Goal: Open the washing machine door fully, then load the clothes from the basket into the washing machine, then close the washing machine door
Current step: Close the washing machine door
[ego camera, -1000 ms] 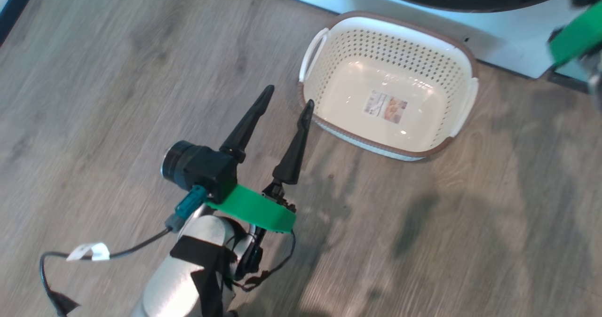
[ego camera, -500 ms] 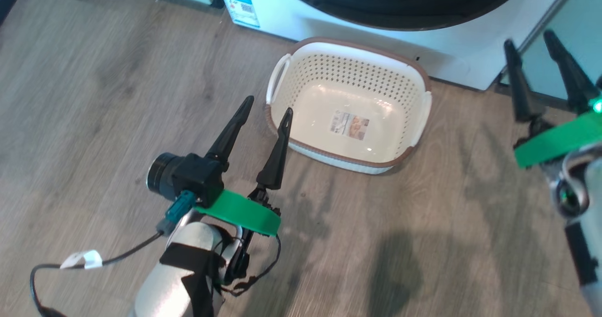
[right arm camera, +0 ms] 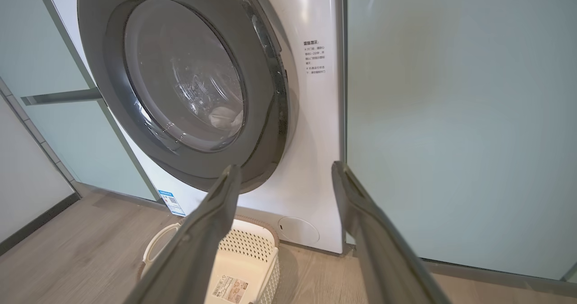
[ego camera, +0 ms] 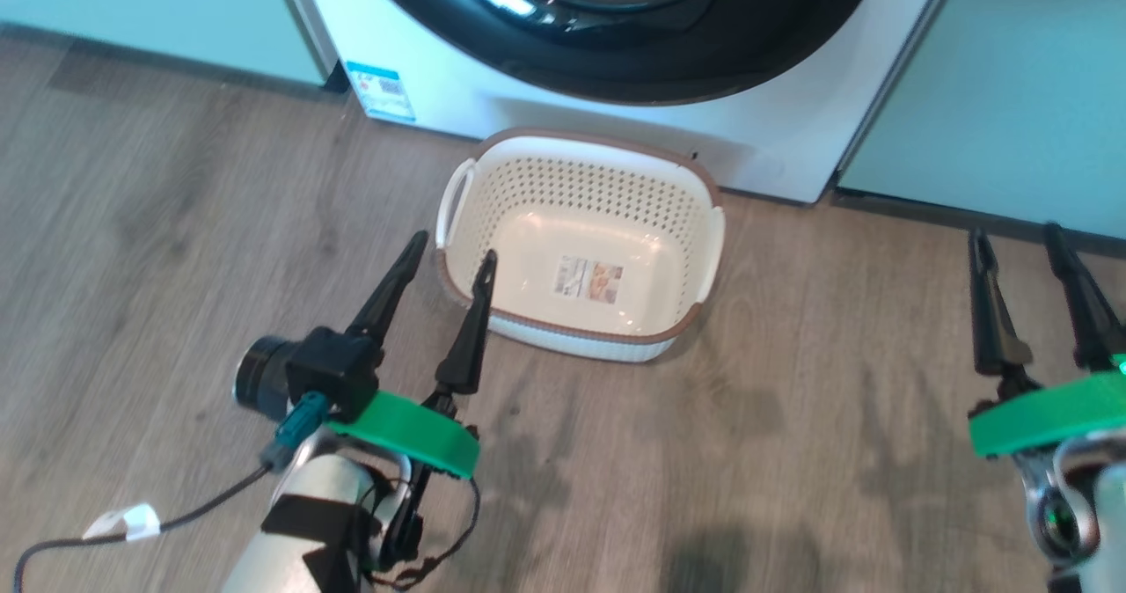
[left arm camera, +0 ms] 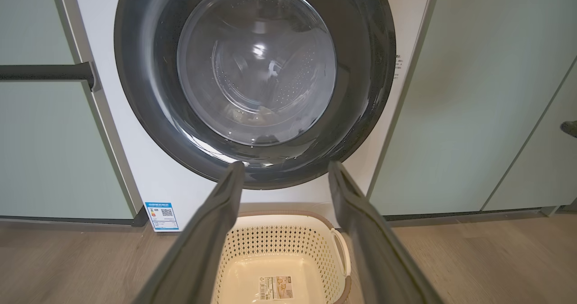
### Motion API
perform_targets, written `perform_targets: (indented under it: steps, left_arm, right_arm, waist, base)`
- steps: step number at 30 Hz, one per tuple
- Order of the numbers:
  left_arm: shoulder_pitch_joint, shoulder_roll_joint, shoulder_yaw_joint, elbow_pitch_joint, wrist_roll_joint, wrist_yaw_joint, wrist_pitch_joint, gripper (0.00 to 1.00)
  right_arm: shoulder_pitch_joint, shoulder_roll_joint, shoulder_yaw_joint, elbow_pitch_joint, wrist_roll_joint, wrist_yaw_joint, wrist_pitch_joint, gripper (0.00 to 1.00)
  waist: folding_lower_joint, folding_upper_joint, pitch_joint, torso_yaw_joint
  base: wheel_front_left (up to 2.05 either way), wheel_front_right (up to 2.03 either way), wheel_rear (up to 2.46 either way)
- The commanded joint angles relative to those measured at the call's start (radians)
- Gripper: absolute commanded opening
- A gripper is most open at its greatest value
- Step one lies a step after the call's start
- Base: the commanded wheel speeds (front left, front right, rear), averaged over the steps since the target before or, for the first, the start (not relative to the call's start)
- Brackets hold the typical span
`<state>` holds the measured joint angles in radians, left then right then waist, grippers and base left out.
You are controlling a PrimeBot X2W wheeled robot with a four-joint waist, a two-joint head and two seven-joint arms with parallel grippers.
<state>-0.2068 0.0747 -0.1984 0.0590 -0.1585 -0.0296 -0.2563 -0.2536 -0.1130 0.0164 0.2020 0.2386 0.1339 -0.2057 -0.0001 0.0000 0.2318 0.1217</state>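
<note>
- Head view: the basket (ego camera: 581, 138) sits on the floor (ego camera: 176, 223) just in front of the machine (ego camera: 774, 149), empty but for its label (ego camera: 588, 278). The left gripper (ego camera: 453, 248) hangs by the basket's near left corner, jaws spread and holding nothing. The right gripper (ego camera: 1012, 231) is well off to the right, jaws also spread and empty. The black rim of the door (ego camera: 616, 65) runs along the far edge.
- Risk here: the left tips are close over the basket rim, so a careless swing of that arm could clip the basket and shove it.
- Left wrist view: the door faces the camera square on, a glossy black rim round a clear bowl. The clothes (left arm camera: 266, 111) show as a pale heap low in the drum (left arm camera: 293, 74), behind the glass.
- Right wrist view: the door looks shut against the machine's front, though I cannot tell whether it has latched. If it has not, it may drift open and leave the task unfinished.
- Here the clothes are only a pale fold through the glass, too small to show any pattern.
</note>
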Motion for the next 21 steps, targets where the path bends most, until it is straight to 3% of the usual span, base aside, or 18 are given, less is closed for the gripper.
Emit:
perform_targets:
  steps: [1,9,21]
  left_arm:
    - [-0.001,0.028,0.043,-0.026,-0.001,0.009,-0.005,1.0]
    - [0.057,0.043,0.06,-0.032,-0.019,0.026,0.011,1.0]
    - [0.117,0.054,0.071,-0.069,-0.034,0.05,0.037,1.0]
  right_arm:
    - [0.017,0.013,-0.004,-0.07,-0.016,-0.003,0.014,1.0]
    - [0.181,0.044,-0.07,-0.211,-0.046,-0.003,0.076,1.0]
    - [0.312,0.059,-0.053,-0.335,-0.062,-0.003,0.133,1.0]
  waist:
    - [0.0001,0.0,-0.026,-0.027]
    - [0.0001,0.0,-0.087,-0.07]
    - [0.0001,0.0,-0.133,-0.125]
  base:
    - [0.0,0.0,0.0]
    - [0.0,0.0,0.0]
    - [0.0,0.0,0.0]
